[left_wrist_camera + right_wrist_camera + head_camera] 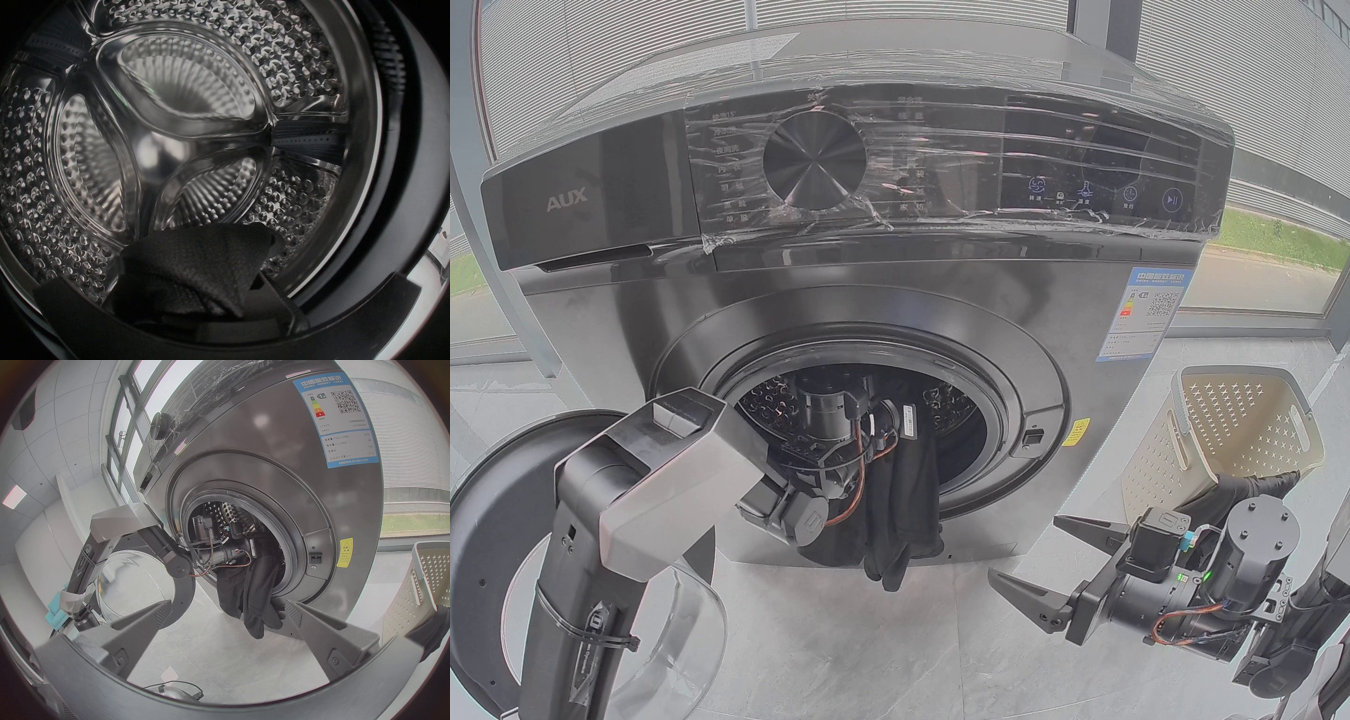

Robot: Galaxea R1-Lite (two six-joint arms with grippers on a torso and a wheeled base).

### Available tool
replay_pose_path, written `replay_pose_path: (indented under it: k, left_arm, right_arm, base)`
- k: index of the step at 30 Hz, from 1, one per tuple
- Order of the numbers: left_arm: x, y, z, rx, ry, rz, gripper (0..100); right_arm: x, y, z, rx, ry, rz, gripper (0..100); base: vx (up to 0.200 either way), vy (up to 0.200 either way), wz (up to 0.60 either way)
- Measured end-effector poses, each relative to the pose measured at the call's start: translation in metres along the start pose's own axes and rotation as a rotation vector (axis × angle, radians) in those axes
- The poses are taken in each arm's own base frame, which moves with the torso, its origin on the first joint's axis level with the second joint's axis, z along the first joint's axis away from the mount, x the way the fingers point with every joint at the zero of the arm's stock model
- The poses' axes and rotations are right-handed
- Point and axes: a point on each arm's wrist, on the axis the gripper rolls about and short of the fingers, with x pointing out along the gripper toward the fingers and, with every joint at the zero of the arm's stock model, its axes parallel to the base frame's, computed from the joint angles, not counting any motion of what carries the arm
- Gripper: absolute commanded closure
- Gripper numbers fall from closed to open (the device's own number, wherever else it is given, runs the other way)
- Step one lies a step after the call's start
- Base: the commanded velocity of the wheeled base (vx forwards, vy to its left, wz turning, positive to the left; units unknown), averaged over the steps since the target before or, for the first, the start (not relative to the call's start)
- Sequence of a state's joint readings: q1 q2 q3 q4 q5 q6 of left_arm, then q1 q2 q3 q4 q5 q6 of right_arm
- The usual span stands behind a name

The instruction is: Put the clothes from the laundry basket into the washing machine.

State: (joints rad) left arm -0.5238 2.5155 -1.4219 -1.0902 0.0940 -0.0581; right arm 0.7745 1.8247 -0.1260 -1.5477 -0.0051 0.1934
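Pale floor before washing machine: black garment draped over drum rim and held in left gripper; right gripper spread wide, well apart, open floor around.

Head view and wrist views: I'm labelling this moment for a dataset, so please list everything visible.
washing machine: one, dark grey, straight ahead
door: one, dark, swung open to the left
drum: one, steel, inside the machine
garment: one, black, draped over the opening's lower rim
laundry basket: one, cream, right of the machine
cloth: one, dark, at the basket's lower edge
label: one, blue-white, machine front
left gripper: one, black, inside the opening
right gripper: one, black, beside the basket, jaws open
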Motion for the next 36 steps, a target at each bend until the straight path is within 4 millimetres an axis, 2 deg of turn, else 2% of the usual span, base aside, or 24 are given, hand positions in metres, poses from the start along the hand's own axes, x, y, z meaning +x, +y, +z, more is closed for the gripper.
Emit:
replay_pose_path:
  k: [11, 17, 18, 27, 31, 36]
  left_arm:
    - [0.045, 0.020, 0.013, -0.020, -0.095, 0.100, 100]
    - [0.056, 0.031, 0.004, -0.026, -0.082, 0.139, 100]
    - [0.057, 0.032, 0.001, -0.027, -0.075, 0.143, 0]
    - [0.054, 0.034, -0.012, -0.031, -0.018, 0.150, 0]
    - [0.044, 0.030, -0.014, -0.020, 0.082, 0.141, 0]
    - [0.025, 0.021, -0.008, -0.007, 0.245, 0.085, 0]
  right_arm:
    - [0.000, -0.001, 0.000, 0.000, -0.002, -0.005, 0]
    - [0.000, -0.002, 0.001, 0.001, -0.002, -0.008, 0]
    - [0.000, -0.002, 0.001, 0.001, -0.002, -0.009, 0]
    - [-0.001, -0.002, 0.004, 0.000, -0.017, -0.008, 0]
    - [-0.002, -0.001, 0.005, -0.001, -0.023, -0.007, 0]
    - [-0.003, -0.001, 0.005, 0.000, -0.024, -0.006, 0]
  base:
    - [0.000, 0.000, 0.00]
    - [0.000, 0.000, 0.00]
    - [0.000, 0.000, 0.00]
    - [0.000, 0.000, 0.00]
    - [0.000, 0.000, 0.00]
    - [0.000, 0.000, 0.00]
